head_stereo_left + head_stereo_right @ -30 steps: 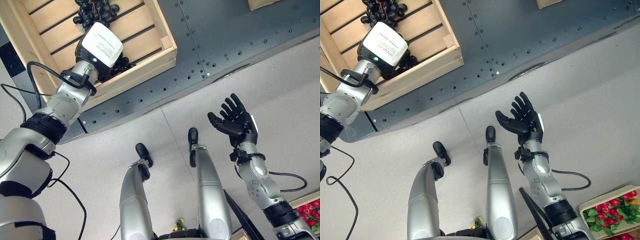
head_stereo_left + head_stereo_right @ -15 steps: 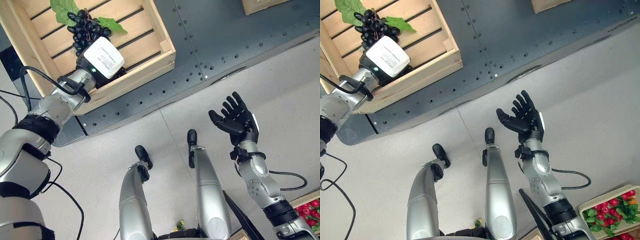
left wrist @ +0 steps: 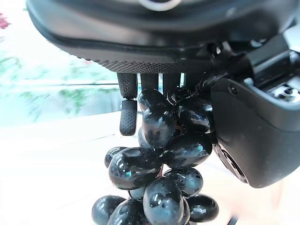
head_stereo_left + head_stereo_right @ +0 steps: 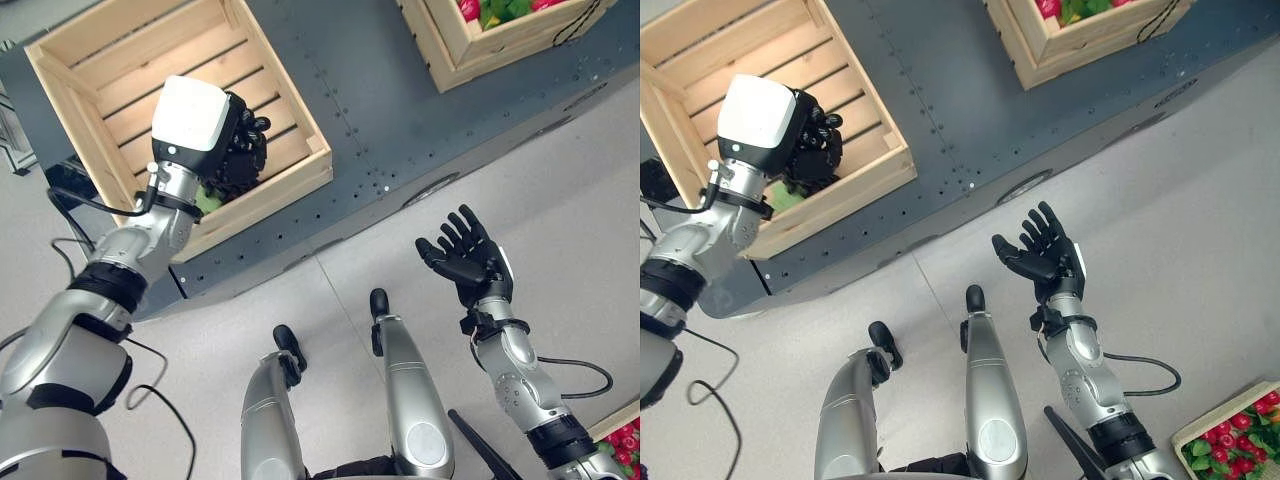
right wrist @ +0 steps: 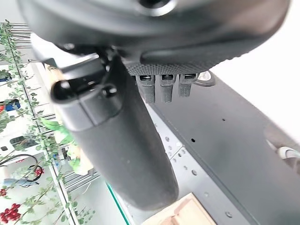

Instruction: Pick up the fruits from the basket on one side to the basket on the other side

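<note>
1 bunch of black grapes (image 3: 157,173), 2 wooden crates (image 4: 130,60) (image 4: 470,45).
Left hand (image 4: 235,140) pinches the glossy, dark bunch over the slatted crate; right hand (image 4: 470,262) hangs with fingers spread.

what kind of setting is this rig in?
Likely an indoor robot test area: a dark perforated metal table carrying wooden crates of fruit, plain grey floor, left robot hand holding black grapes.

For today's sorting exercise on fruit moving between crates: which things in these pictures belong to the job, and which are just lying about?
Belongs to the job:
- left hand
- black grapes it grips
- slatted wooden crate beneath them
- second crate, holding red fruit and leaves

Just about:
- right hand, open, over the floor
- dark table
- tray of red fruit on the floor
</note>
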Available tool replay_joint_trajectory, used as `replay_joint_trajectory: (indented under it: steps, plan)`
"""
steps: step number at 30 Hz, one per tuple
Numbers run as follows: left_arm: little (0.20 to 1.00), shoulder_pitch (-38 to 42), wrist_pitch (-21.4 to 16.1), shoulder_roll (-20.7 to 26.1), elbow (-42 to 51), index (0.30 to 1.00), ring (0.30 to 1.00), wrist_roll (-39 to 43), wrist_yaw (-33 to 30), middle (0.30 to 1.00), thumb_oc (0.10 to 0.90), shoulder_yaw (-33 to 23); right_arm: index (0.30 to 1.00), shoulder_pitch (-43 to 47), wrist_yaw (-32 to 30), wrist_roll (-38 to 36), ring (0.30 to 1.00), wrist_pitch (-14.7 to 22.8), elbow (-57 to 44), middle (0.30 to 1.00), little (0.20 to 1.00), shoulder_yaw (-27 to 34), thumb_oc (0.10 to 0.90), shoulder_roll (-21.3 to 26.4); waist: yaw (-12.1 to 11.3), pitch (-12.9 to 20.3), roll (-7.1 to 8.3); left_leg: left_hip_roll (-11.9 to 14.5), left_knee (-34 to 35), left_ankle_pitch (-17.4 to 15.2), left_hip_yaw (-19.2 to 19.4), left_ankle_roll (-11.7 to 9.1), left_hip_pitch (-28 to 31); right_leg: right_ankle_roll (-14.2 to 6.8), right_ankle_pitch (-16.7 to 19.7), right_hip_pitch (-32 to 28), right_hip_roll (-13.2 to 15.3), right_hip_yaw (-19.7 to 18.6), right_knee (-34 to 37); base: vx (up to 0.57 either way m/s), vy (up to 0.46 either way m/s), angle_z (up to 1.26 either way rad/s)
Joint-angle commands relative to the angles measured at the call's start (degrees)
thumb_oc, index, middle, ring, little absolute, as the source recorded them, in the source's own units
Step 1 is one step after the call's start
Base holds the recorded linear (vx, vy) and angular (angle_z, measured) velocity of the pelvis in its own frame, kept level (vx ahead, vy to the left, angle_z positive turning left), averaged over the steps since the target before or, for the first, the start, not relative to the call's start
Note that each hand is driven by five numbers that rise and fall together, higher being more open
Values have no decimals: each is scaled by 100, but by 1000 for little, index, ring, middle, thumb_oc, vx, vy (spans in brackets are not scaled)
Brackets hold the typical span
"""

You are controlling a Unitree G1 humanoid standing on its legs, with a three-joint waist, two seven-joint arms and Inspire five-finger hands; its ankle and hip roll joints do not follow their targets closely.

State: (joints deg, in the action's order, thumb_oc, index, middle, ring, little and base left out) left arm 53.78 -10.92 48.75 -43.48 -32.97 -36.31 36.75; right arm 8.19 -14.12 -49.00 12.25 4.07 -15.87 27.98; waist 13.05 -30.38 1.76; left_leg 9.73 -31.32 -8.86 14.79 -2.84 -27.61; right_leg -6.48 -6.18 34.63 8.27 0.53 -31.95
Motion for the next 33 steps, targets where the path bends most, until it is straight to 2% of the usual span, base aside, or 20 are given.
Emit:
replay_joint_trajectory:
  steps: [1, 3, 7, 13, 16, 18, 21, 25, 30, 33]
  plan:
    - [300, 243, -86, 226, 453, 300, 300, 1100, -322, 300, 400, -1055, 900, 254, 298, 468, 900, 164, -681, 900, 900, 518, 800, -92, -17, 59, -52, -407, 285, -10, 232, 379, 498, 365, 153, -783, -200, 141, 621, 26, -19, -8]
    - [300, -59, -49, -77, 347, 300, 300, 1938, -38, 300, 400, -1547, 900, 180, 314, 522, 900, 62, -655, 900, 900, 544, 800, -174, 3, 132, -80, -419, 436, 13, 283, 373, 791, 373, 143, -1034, -167, 142, 745, 47, -18, -11]
    - [300, -260, -158, -235, 222, 300, 300, 2174, -25, 300, 400, -1878, 900, 65, 334, 613, 900, -35, -678, 900, 900, 563, 800, -236, 53, 316, -122, -451, 742, 89, 373, 353, 1147, 371, 161, -1344, -123, 165, 1014, 60, -19, -9]
    - [300, -346, -293, -225, 317, 300, 300, 2475, 52, 300, 400, -1956, 900, -148, 478, 804, 900, 26, -710, 900, 900, 568, 800, -176, 95, 590, -239, -543, 1273, 238, 428, 316, 1626, 348, 220, -1772, -73, 206, 1444, 36, -11, -5]
    - [300, -453, -321, -259, 338, 300, 300, 2932, 95, 300, 400, -1999, 900, -214, 571, 812, 900, 90, -644, 900, 900, 584, 800, -123, 118, 752, -319, -565, 1471, 274, 431, 285, 1871, 360, 223, -2045, -42, 232, 1662, 40, 4, -3]
    - [300, -611, -362, -362, 420, 300, 300, 3205, 83, 300, 400, -2168, 900, -264, 651, 893, 900, 79, -596, 900, 900, 584, 800, -154, 119, 893, -406, -579, 1698, 313, 443, 256, 2140, 378, 220, -2344, -24, 288, 1880, 60, 14, 1]
    - [300, -748, -366, -431, 510, 300, 300, 3312, 99, 300, 400, -2284, 900, -329, 683, 910, 900, 19, -576, 900, 900, 570, 800, -199, 114, 1030, -461, -601, 1944, 369, 442, 237, 2373, 374, 252, -2593, -19, 316, 2100, 66, 6, 3]
    - [300, -957, -564, -487, 658, 300, 300, 3714, 206, 300, 400, -2441, 900, -499, 757, 962, 900, 38, -581, 900, 900, 534, 800, -225, 94, 1327, -540, -652, 2400, 473, 414, 210, 2738, 338, 363, -3007, -31, 323, 2557, 55, -13, 6]
    - [300, -1117, -673, -580, 917, 300, 300, 4515, 643, 300, 400, -2640, 900, -605, 1028, 1149, 900, 36, -638, 900, 900, 429, 800, -338, 13, 1728, -628, -689, 2751, 552, 334, 189, 3053, 290, 460, -3366, -36, 387, 2906, 40, -41, 4]
    - [300, -1126, -768, -636, 1006, 300, 300, 4615, 942, 300, 400, -2642, 900, -494, 1023, 1440, 900, 131, -681, 900, 900, 280, 800, -390, -64, 1934, -663, -700, 2910, 595, 290, 174, 3191, 274, 529, -3527, -43, 402, 3084, 37, -51, 7]
